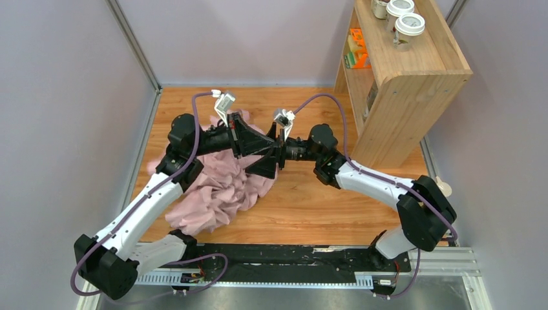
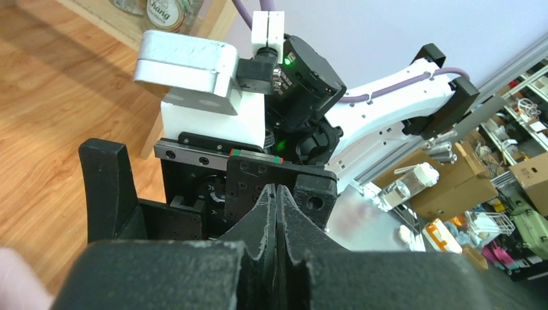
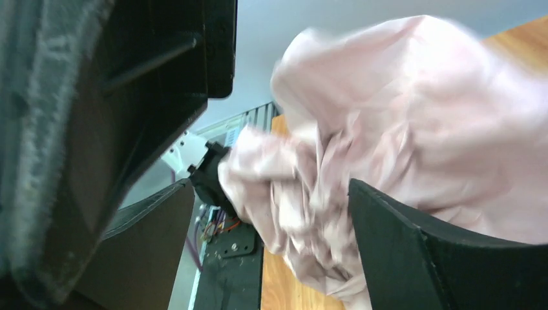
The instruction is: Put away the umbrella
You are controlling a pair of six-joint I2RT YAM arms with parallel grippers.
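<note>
The umbrella [image 1: 220, 187] is thin pale pink cloth, crumpled and with a faint sheen. The tabletop [image 1: 310, 206] is smooth varnished wood; the shelf [image 1: 413, 84] is paler wood, matt. The left fingers [image 2: 255, 223] are black plastic — matt, grainy, scuffed along the edges.

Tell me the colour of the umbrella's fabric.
Pale pink. The umbrella canopy shows best in the top external view.

The left arm [image 1: 145, 206] lies across the umbrella [image 1: 220, 190] and covers part of its pink canopy. I can't make out the shaft or handle. From the right wrist the fabric [image 3: 413, 129] is smeared with blur. The shelf [image 1: 400, 77] and its cups [image 1: 410, 26] run off the top edge.
</note>
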